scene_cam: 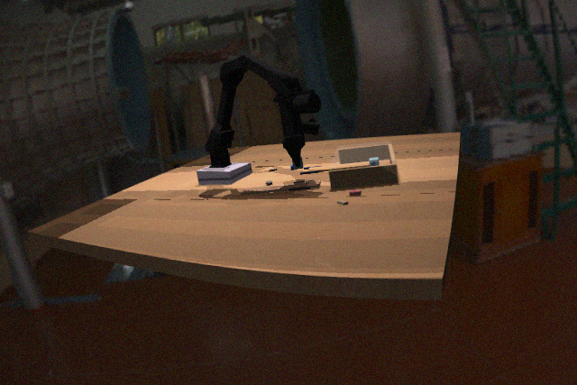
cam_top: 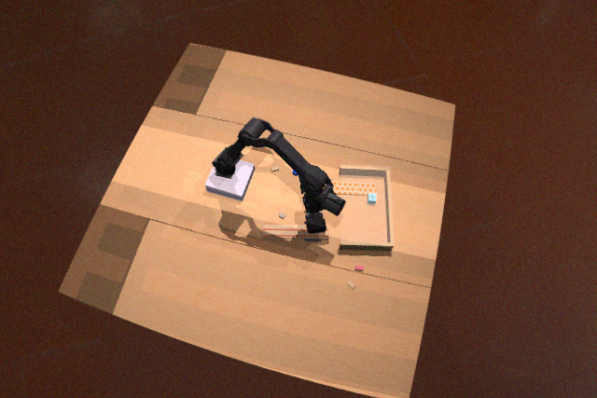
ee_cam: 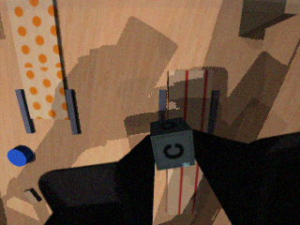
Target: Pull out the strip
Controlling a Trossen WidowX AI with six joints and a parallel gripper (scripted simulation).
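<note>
There are two cubes, two strips, four rails, one blue cylinder, one pink block and one three-walled enclosure.

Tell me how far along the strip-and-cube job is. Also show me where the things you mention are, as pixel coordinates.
Looks done: the red-striped strip (cam_top: 279, 229) (ee_cam: 196, 89) lies outside the open-sided tray (cam_top: 390, 211) (scene_cam: 363, 178) (ee_cam: 262, 19). In hand: the gripper (cam_top: 307, 215) (scene_cam: 297, 166) (ee_cam: 169, 136) is shut on the cube marked C (ee_cam: 173, 149), apparently above that strip. Left: probably just holding it up, higher if needed.
</note>
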